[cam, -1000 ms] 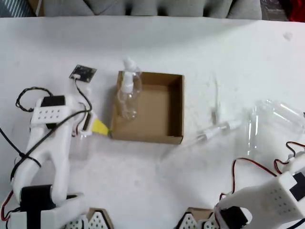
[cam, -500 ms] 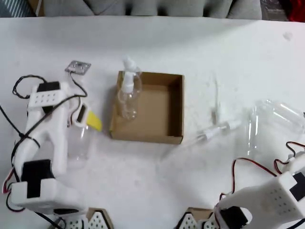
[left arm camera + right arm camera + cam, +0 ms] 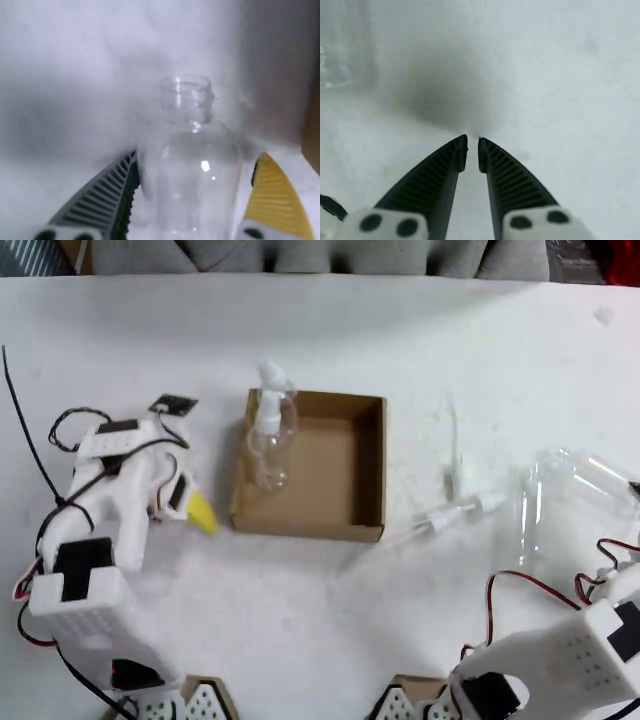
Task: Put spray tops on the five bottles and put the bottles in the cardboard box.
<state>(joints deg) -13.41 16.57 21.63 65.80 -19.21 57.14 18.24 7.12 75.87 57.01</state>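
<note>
One uncapped bottle, between the open fingers of your left pincer, neck pointing away from the wrist along the fingers. Loose spray tops lie right of the cardboard box, at frame centre-right. They look nearer your right pincer, whose tips are together on nothing.

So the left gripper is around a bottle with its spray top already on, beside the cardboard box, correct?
Not quite: the bottle between the left gripper's fingers has no spray top; the left wrist view shows its neck open. It is beside the cardboard box, as you say.
</note>
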